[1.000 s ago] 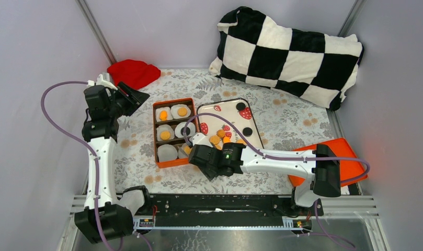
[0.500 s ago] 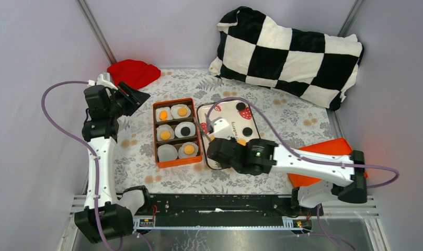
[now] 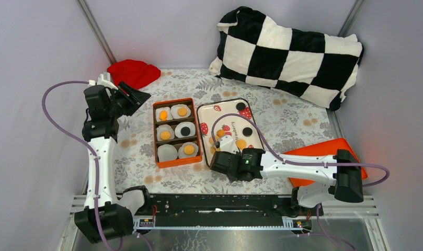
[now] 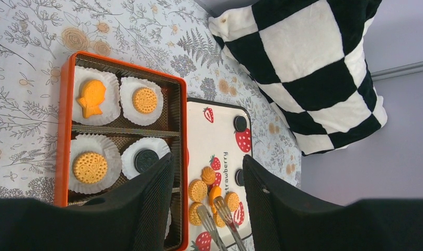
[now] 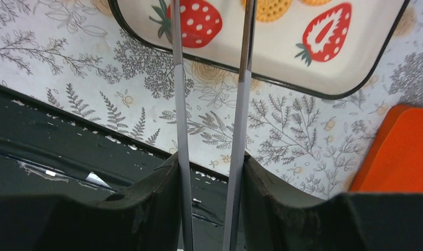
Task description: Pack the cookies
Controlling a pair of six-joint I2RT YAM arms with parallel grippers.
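The right tool was clamped on thin metal tongs. The tong tips stood apart, just beside some cookies on the strawberry tray, low in the middle of the top view. More cookies sat in paper cups in the orange box on the desk. The left tool hung at the upper left, its fingers apart.

Bright, even, diffuse light, soft faint shadows, sharp focus throughout, slight glare on metal tongs
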